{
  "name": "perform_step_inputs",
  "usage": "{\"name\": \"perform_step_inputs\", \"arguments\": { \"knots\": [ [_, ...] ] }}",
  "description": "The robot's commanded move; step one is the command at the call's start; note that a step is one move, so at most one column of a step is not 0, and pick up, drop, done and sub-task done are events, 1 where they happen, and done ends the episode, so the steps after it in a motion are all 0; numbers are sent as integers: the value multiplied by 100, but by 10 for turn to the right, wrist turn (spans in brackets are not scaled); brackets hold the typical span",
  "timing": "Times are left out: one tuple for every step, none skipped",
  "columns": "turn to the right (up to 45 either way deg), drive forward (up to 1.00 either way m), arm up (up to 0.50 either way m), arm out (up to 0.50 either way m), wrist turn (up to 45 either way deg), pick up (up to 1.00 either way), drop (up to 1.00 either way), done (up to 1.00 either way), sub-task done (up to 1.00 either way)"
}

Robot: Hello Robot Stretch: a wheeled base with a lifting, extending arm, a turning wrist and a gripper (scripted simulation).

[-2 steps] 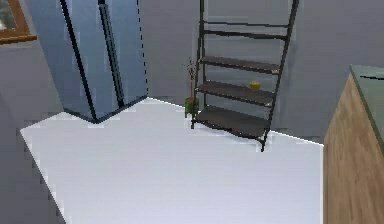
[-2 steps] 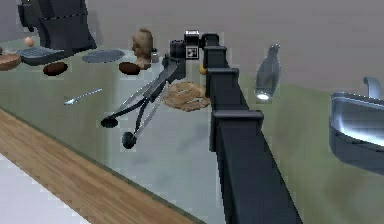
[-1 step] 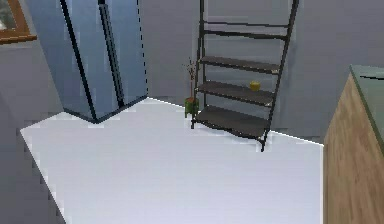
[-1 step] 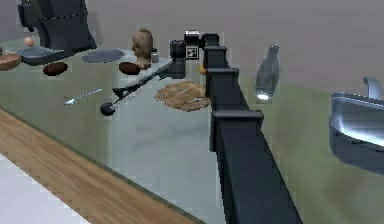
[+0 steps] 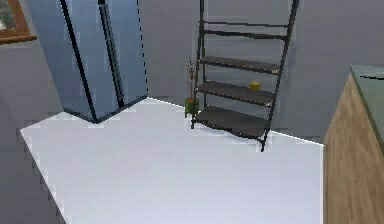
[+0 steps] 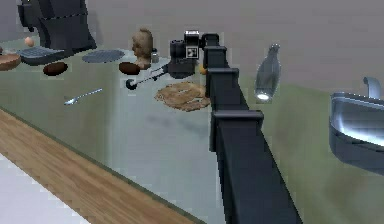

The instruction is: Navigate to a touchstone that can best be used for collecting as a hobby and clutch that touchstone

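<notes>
Looks like a home kitchen, going by the tall double-door fridge (image 5: 100,55), long countertop (image 6: 130,130), steel sink (image 6: 350,130), spoon (image 6: 82,97) and bottle (image 6: 267,72).

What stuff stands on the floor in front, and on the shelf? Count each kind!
Fridge: 1
Ladder shelf: 1
Potted plant: 1
Counter: 1
Small yellow thing on the shelf: 1
Total: 5
</notes>
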Motion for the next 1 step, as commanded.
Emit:
{"name": "perform_step_inputs", "arguments": {
  "knots": [
    [0, 0, 0, 0, 450, 0, 0, 0, 0]
  ]
}}
